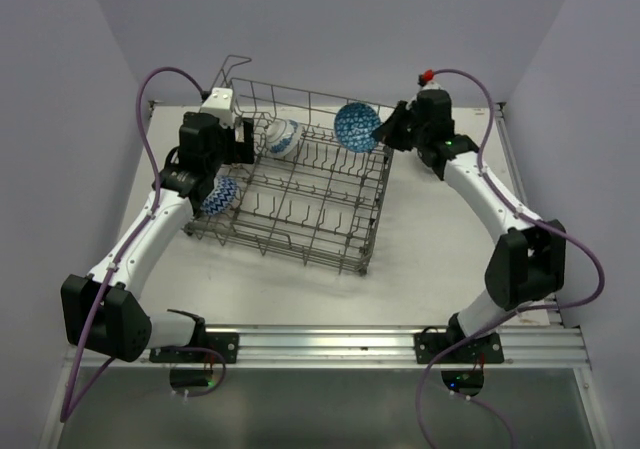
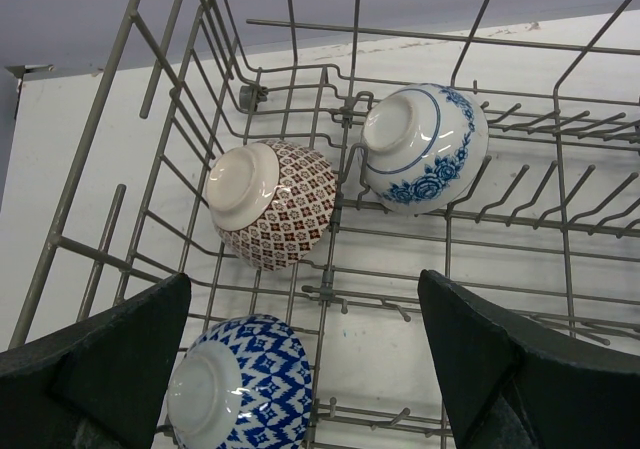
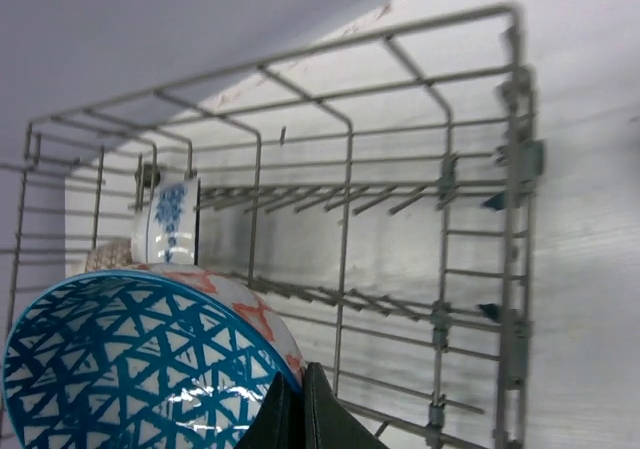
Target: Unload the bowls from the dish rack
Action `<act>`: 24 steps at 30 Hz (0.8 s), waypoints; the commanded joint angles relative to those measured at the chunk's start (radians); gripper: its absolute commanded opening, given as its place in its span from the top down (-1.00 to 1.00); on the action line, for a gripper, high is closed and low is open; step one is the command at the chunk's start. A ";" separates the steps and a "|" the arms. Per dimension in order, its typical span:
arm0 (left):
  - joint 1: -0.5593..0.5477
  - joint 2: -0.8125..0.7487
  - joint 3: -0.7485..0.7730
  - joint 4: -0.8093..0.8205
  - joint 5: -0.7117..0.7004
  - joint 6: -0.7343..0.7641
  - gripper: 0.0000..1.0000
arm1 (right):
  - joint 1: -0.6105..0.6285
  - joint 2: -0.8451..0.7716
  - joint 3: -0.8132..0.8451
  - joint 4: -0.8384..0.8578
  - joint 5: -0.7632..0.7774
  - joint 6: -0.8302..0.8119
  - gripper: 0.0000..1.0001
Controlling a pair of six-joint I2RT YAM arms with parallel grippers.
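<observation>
Closest to us in the right wrist view, the right gripper (image 3: 300, 409) has its dark fingers pinched together on the rim of the blue triangle-patterned bowl (image 3: 120, 369), whose outside shows orange marks. From above, we see this bowl lifted and tilted at the far right corner of the dish rack (image 1: 378, 214), its inside facing the camera. The left gripper (image 2: 303, 299) hangs over the rack's left end with its jaws wide apart, touching nothing. Below it, three bowls rest upside down among the wires: the brown lattice bowl (image 2: 275, 209), the white floral bowl (image 2: 425, 149) just beside it, and the blue zigzag bowl (image 2: 240, 384) nearer the fingers. The rack sits on the white table (image 1: 450, 259).
</observation>
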 commanded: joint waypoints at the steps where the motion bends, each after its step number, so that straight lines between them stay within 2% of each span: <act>1: -0.006 -0.003 0.037 0.020 -0.013 -0.013 -1.00 | -0.101 -0.149 -0.008 0.110 0.095 0.038 1.00; 6: -0.006 -0.006 0.038 0.017 -0.013 -0.011 -1.00 | -0.248 -0.183 -0.015 0.031 0.216 0.038 1.00; 12: -0.006 -0.005 0.038 0.017 -0.011 -0.013 -1.00 | -0.374 -0.101 -0.013 -0.041 0.213 0.040 1.00; 24: -0.006 0.006 0.040 0.015 -0.014 -0.011 -1.00 | -0.421 0.131 0.111 -0.129 0.218 -0.028 1.00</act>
